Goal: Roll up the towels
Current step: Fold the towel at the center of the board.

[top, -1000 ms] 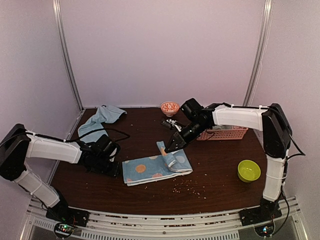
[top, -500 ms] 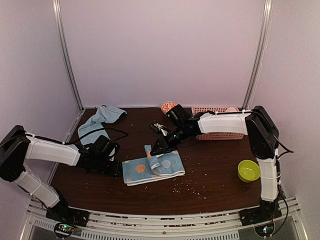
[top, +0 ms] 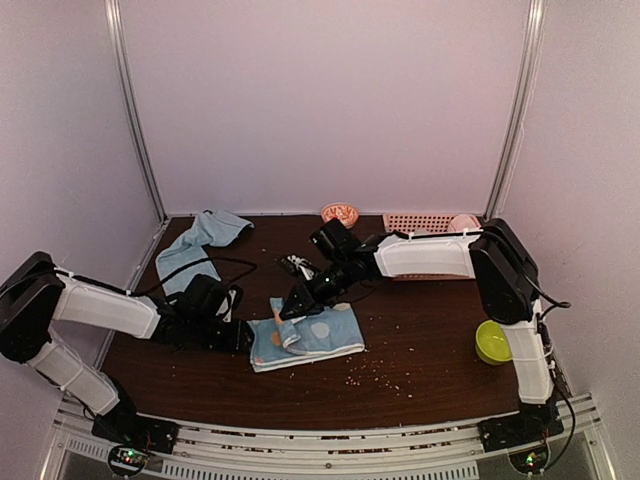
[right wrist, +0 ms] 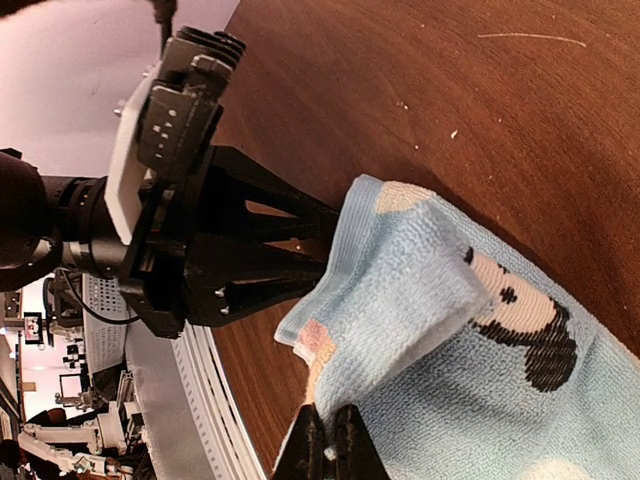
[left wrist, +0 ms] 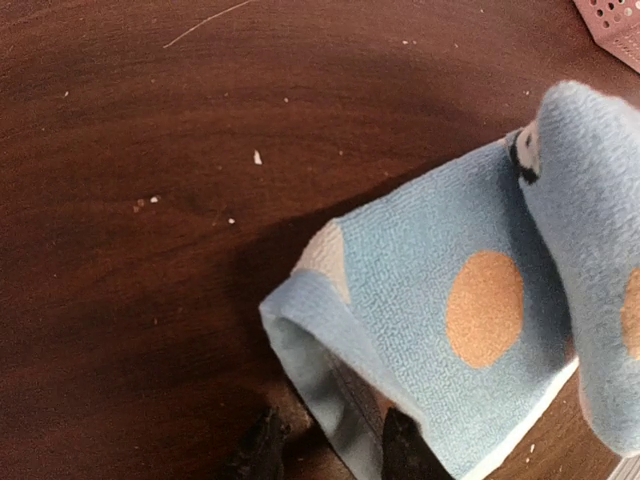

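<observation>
The spotted light-blue towel (top: pixel 325 335) lies at the table's front middle, its right part folded over to the left. My right gripper (top: pixel 288 313) is shut on the folded-over flap (right wrist: pixel 400 300) and holds it above the towel's left part; its tips (right wrist: pixel 328 440) pinch the cloth. My left gripper (top: pixel 245 337) is at the towel's left edge. Its jaws (left wrist: pixel 330 455) stand a little apart with the raised hem (left wrist: pixel 320 390) between them, and a gap shows beside the left finger. The plain towel (top: pixel 200 240) lies crumpled at the back left.
A pink lattice basket (top: pixel 425 222) stands at the back right and a lime-green bowl (top: pixel 493 342) at the right. A small patterned bowl (top: pixel 340 213) sits at the back. Crumbs (top: pixel 370 375) dot the front.
My right gripper has moved left with the towel's flap, folding it farther over, so the towel looks shorter. My left gripper has edged right onto the towel's left edge.
</observation>
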Robot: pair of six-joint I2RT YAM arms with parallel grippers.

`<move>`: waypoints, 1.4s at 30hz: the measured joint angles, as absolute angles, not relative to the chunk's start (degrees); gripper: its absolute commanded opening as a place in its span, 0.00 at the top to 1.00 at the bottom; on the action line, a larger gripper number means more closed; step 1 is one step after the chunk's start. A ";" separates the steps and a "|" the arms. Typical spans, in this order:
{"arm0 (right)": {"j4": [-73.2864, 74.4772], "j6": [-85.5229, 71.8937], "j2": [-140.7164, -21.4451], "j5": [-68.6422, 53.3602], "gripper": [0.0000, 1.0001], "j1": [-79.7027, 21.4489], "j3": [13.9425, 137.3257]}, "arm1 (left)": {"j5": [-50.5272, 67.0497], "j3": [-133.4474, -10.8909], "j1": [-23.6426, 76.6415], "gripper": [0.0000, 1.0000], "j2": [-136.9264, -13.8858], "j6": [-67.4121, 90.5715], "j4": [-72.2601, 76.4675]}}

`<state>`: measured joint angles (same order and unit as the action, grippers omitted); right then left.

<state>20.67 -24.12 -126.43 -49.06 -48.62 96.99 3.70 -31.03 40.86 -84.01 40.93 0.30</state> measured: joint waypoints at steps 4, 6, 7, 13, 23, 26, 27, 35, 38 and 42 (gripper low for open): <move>20.78 -24.51 -128.31 -49.04 1.00 -49.25 97.97 | 3.68 -30.85 40.86 0.66 -83.77 41.91 0.32; 20.80 -24.69 -129.05 -49.01 1.00 -49.43 98.76 | 3.70 -30.72 40.88 0.69 -83.20 42.41 -0.49; 20.80 -24.82 -129.34 -49.01 1.00 -49.56 99.22 | 3.68 -30.59 40.88 0.80 -82.74 42.65 -1.06; 20.82 -25.54 -129.62 -49.01 1.00 -50.35 100.42 | 3.97 -29.19 40.88 1.00 -80.25 44.25 -5.45; 20.93 -25.96 -129.73 -49.06 1.00 -51.86 101.58 | 4.51 -27.49 40.88 1.00 -79.55 45.34 -3.18; 20.91 -26.09 -129.78 -49.06 1.00 -52.18 101.82 | 4.86 -26.94 40.88 1.00 -79.55 45.60 -1.83; 20.91 -26.15 -129.78 -49.06 1.00 -52.29 101.86 | 4.97 -26.81 40.88 1.00 -79.55 45.63 -1.48; 20.91 -26.98 -130.87 -49.06 1.00 -52.49 103.74 | 5.04 -26.61 40.88 1.00 -79.53 45.67 -1.02; 20.82 -27.38 -131.46 -49.06 1.00 -52.73 104.16 | 5.04 -26.61 40.88 1.00 -79.53 45.67 -0.99; 20.69 -27.51 -132.97 -49.04 1.00 -53.06 104.75 | 5.04 -26.61 40.88 1.00 -79.53 45.67 -0.99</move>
